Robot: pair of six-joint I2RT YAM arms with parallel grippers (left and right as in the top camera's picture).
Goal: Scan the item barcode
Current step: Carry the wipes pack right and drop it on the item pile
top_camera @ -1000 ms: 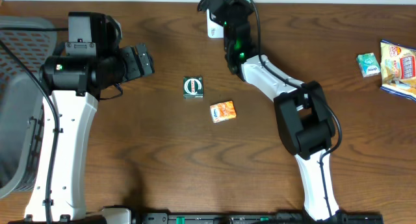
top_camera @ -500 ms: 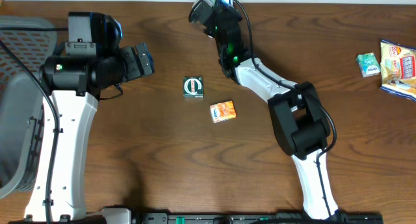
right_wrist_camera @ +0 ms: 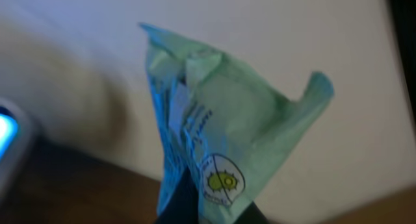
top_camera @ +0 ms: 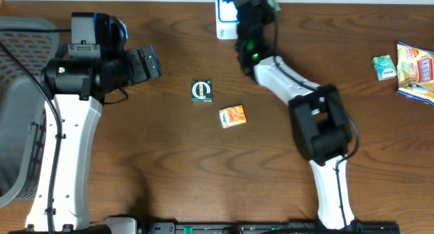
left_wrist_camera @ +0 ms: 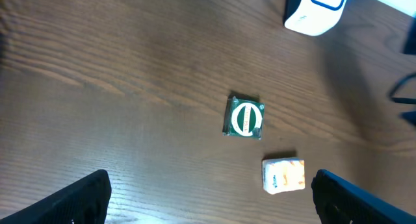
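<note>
Tabletop (top_camera: 163, 173) of dark, smooth-looking wood fills the overhead view. The right gripper (top_camera: 248, 5) is stretched to the far edge, just beside the white scanner (top_camera: 225, 22), and what it carries is hidden here under its own body. The left gripper (top_camera: 149, 63) hangs with jaws spread wide and nothing between them, a grey basket (top_camera: 17, 91) behind its arm. A round-logo packet (top_camera: 201, 90) and an orange packet (top_camera: 232, 116) lie ahead of it, well apart from its fingertips. More snack bags (top_camera: 415, 70) lie far off on the right arm's outer side. From the left wrist, the same two packets lie flat ahead of the spread fingers (left_wrist_camera: 78, 198), with the scanner beyond them. From the right wrist, the pressed-together fingertips pinch the lower edge of a green pouch (right_wrist_camera: 227, 120). It stands up crumpled above them against a pale wall (right_wrist_camera: 299, 29), with the scanner's blue glow at the left edge. The pouch looks light, thin and limp, probably slick film. A pinch at the seam edge seems sound, though the printed face may fold and hide the barcode.
</note>
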